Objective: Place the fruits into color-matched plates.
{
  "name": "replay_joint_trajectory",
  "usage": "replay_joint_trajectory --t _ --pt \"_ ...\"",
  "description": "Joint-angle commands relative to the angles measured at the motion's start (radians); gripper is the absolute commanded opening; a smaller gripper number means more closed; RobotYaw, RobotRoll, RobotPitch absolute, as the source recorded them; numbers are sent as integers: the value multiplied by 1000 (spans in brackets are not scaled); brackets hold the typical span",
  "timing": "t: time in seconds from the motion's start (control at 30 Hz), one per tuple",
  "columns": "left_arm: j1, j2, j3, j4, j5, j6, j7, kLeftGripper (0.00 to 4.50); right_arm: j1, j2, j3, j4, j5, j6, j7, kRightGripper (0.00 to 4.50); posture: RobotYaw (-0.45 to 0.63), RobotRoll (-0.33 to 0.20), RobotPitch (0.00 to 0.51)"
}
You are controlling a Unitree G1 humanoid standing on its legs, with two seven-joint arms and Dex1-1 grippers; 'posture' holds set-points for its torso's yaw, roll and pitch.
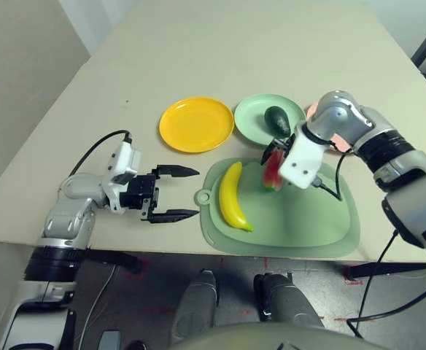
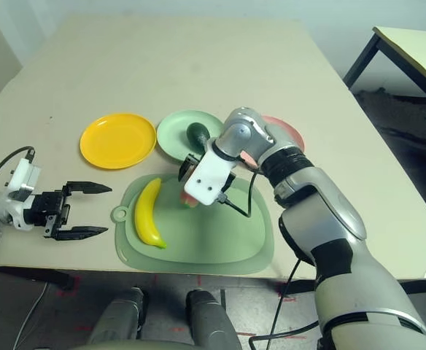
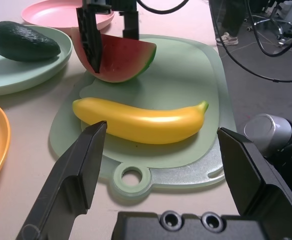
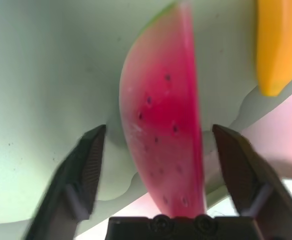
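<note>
The red watermelon wedge (image 4: 161,130) stands on its green rind on the green mat (image 1: 308,219). My right gripper (image 4: 158,130) points down over it, open, one finger on each side with small gaps. The yellow banana (image 1: 231,197) lies on the mat's left part. My left gripper (image 1: 196,193) hovers open just left of the mat, facing the banana. The dark green avocado (image 1: 277,119) lies in the mint green plate (image 1: 253,120). The yellow-orange plate (image 1: 196,124) sits to its left, and the pink plate (image 2: 286,131) is partly hidden behind my right arm.
The mat has a round handle loop (image 1: 203,197) on its left side, close to my left gripper. A cable (image 1: 330,186) hangs from my right wrist over the mat. The table's front edge runs just below the mat.
</note>
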Motion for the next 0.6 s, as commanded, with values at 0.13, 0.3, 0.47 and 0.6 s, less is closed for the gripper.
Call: replay_joint_trajectory --t 0.13,0.3,0.47,0.6 --pt "8 5 -1 -7 3 -12 3 4500 -3 -2 -8 7 -22 -9 7 2223 83 0 160" --pt "2 2 -11 9 17 -22 2 4500 3 -16 -15 -6 -10 -1 28 2223 77 0 158" --pt "-4 -6 -9 22 25 -25 20 4500 -13 -39 -45 -28 26 36 65 2223 68 0 153" --pt "-20 -21 -5 30 37 -17 69 4500 -46 -61 -82 -37 51 85 92 2223 62 0 149"
